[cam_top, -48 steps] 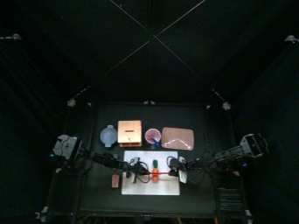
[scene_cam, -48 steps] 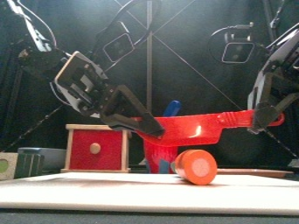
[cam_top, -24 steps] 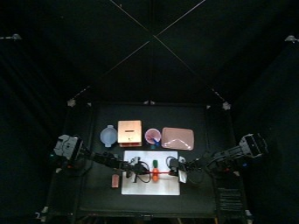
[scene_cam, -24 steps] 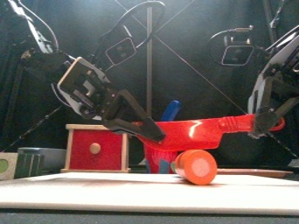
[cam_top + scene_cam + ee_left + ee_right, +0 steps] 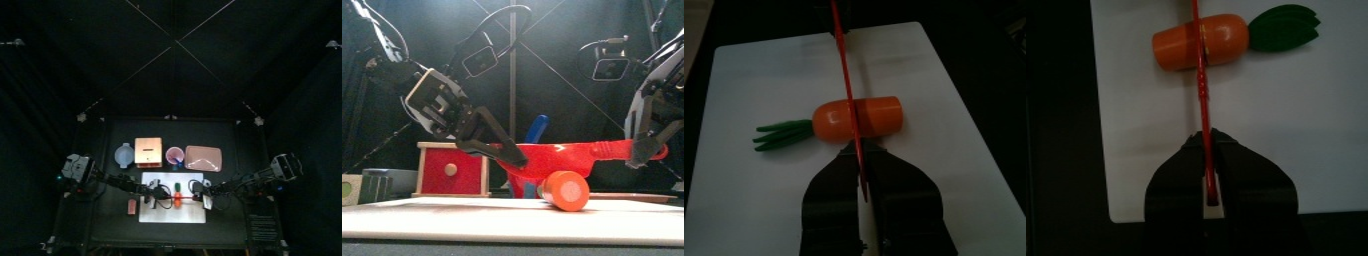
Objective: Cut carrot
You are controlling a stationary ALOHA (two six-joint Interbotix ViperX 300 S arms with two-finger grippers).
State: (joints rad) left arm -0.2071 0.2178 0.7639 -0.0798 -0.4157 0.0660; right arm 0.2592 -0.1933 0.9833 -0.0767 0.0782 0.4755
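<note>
The carrot [image 5: 858, 117], orange with a green top, lies on the white cutting board [image 5: 764, 80]. The front view shows its round orange end [image 5: 565, 190]. A red knife [image 5: 563, 153] stretches level between both grippers just over the carrot. In both wrist views its thin blade [image 5: 1199, 90] crosses the orange body [image 5: 1200, 40]. My left gripper [image 5: 509, 152] is shut on one end of the knife and my right gripper [image 5: 639, 150] on the other. Seen from the top, both grippers flank the carrot [image 5: 175, 196] on the board [image 5: 174, 208].
Behind the board stand a light wooden box, a pale bowl [image 5: 124, 155], a red-pink cup [image 5: 175, 155] and a pink plate [image 5: 203, 157]. The box's red front with a round knob [image 5: 452, 168] shows at the front view's left. A small red piece [image 5: 132, 205] lies left of the board.
The knife has come down a little toward the carrot, its right end dropping most. Both grippers moved with it and kept their hold. The carrot has not moved.
</note>
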